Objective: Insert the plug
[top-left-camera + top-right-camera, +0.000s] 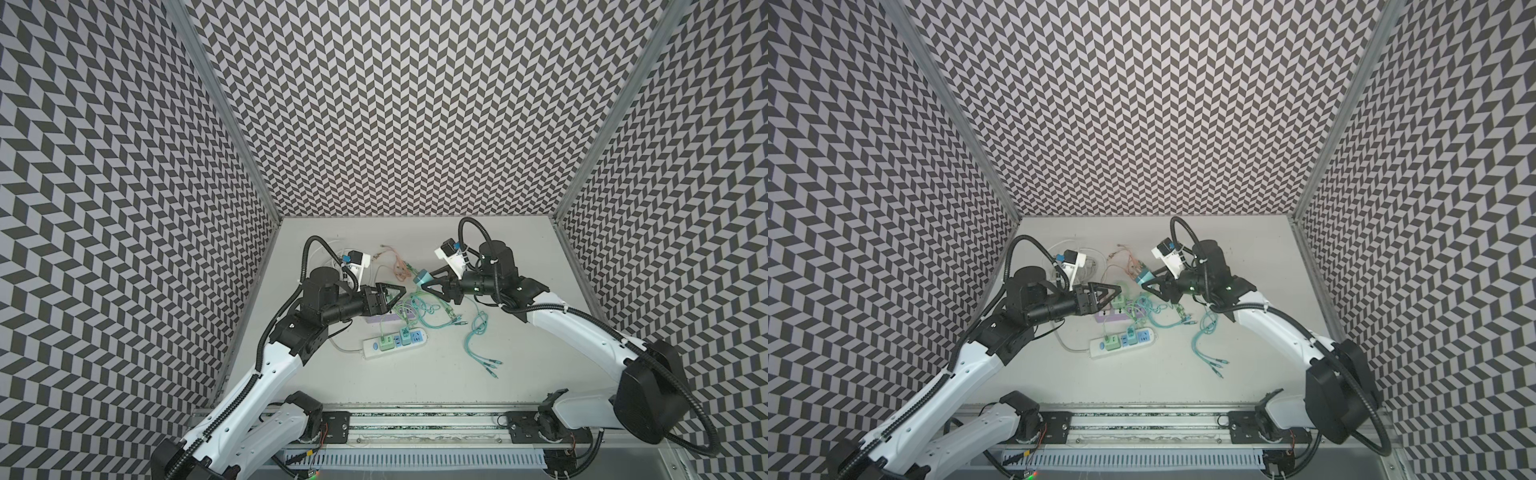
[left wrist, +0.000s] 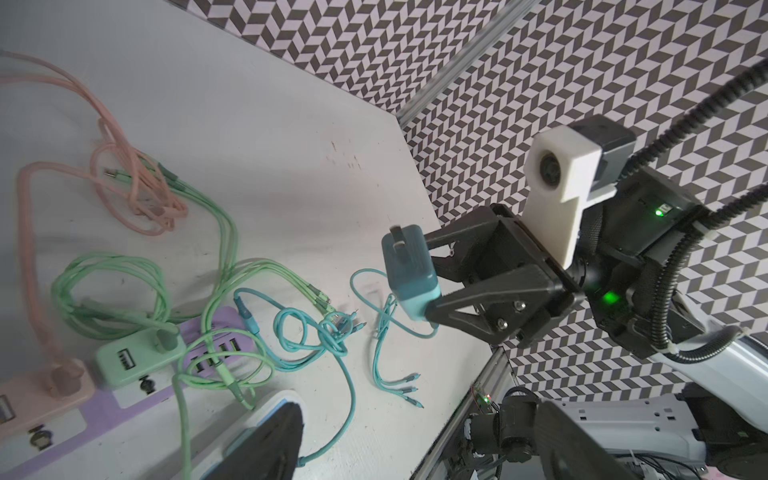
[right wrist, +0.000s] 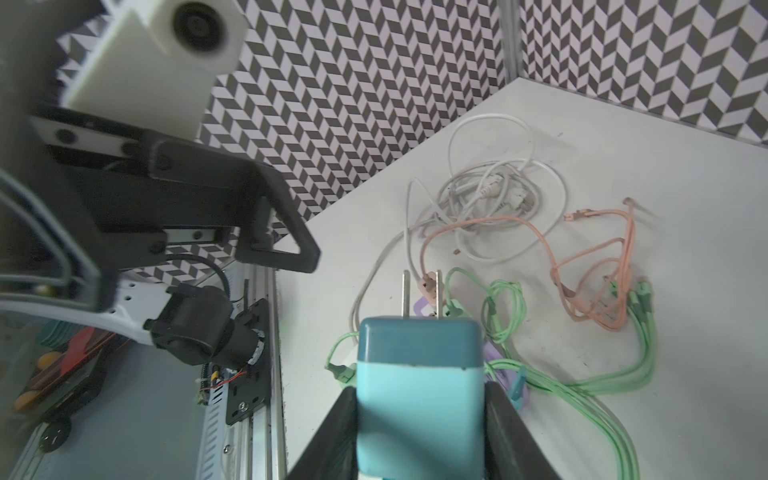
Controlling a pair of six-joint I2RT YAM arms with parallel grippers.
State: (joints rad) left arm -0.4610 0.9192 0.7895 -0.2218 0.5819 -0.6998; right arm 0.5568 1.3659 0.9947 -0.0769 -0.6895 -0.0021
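plug [image 2: 409,270]: two-tone blue adapter, dark at the prong end and pale at the back. it is clamped at its pale end between the right fingers [image 2: 478,303] and held off the worktop [image 1: 457,374]. two flat prongs point away from the right wrist, toward the left arm's side.

position: in both top views the plug [image 1: 423,277] hangs near mid-worktop, beyond the far end of the purple power strip [image 1: 386,319] and just beside the pink cable bundle [image 1: 399,270]. it is not touching any strip.

left fingers [image 3: 291,261]: spread apart with nothing between them. they hover over the purple strip, with a clear gap to the plug. both fingers show in the left wrist view.

purple strip [image 2: 124,399]: carries a green adapter [image 2: 137,357] and a pink adapter [image 2: 62,382], each with a cable running out of it.

white power strip [image 1: 370,347]: lies nearer the arm bases, with one green and one teal adapter seated in it.

loose leads: green [image 2: 224,232] and teal [image 2: 345,374] cables are tangled on the worktop between the strips and the right arm. a white cable coil [image 3: 490,183] sits toward the far left corner.
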